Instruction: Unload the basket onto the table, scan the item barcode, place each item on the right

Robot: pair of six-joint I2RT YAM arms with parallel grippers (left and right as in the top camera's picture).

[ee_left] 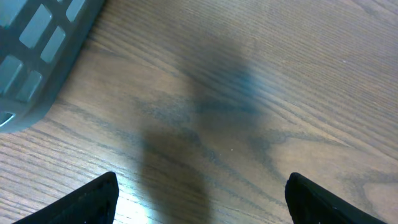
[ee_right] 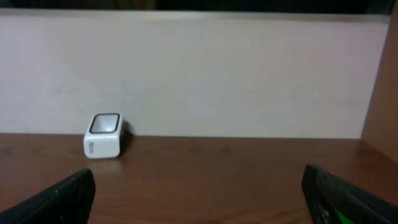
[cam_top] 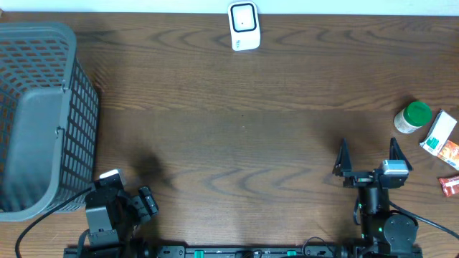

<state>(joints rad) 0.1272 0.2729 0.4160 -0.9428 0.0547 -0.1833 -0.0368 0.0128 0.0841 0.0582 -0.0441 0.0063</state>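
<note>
A white barcode scanner point(cam_top: 244, 26) stands at the table's far edge; in the right wrist view the scanner point(ee_right: 104, 135) sits far ahead, left of centre, against the wall. Small items lie at the right edge: a green-lidded bottle point(cam_top: 412, 117), a white-and-green box point(cam_top: 439, 133), an orange packet point(cam_top: 450, 153) and a red packet point(cam_top: 450, 185). My right gripper point(cam_top: 368, 154) point(ee_right: 198, 180) is open and holds nothing, to the left of those items. My left gripper point(cam_top: 145, 202) point(ee_left: 202, 186) hangs open over bare wood at the front left.
A large grey mesh basket point(cam_top: 39, 115) fills the left side of the table; its corner point(ee_left: 37, 56) shows up close in the left wrist view. A pale wall point(ee_right: 199, 74) runs behind the scanner.
</note>
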